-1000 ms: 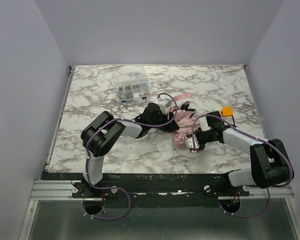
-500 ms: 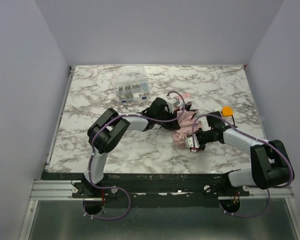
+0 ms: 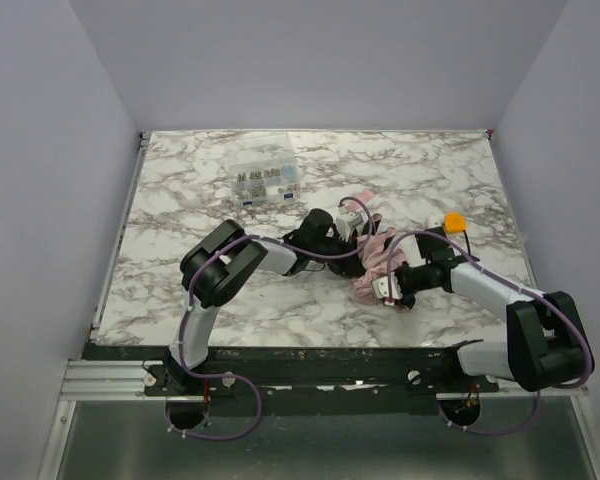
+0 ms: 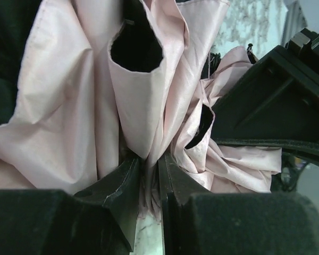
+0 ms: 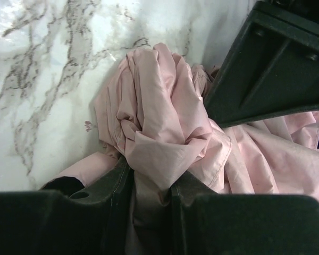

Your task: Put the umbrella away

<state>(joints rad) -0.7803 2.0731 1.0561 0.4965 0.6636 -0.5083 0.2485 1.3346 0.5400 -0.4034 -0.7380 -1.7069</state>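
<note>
The umbrella (image 3: 373, 256) lies as a crumpled pale pink bundle on the marble table, right of centre. Its pink strap (image 3: 361, 196) trails toward the back. My left gripper (image 3: 353, 233) reaches in from the left and is shut on a fold of the umbrella fabric (image 4: 149, 106); the left wrist view shows the cloth pinched between the jaws (image 4: 149, 162). My right gripper (image 3: 389, 285) comes from the right at the bundle's near edge, shut on a bunched fold (image 5: 159, 143) of the same fabric (image 5: 151, 178). The shaft and handle are hidden.
A clear compartment box (image 3: 265, 180) of small parts sits at the back, left of centre. A small orange object (image 3: 454, 221) lies just behind the right forearm. Grey walls enclose the table on three sides.
My left arm has pushed to the right into the umbrella, and its jaws have closed on a fold of fabric. The right gripper keeps its grip and has shifted slightly.
</note>
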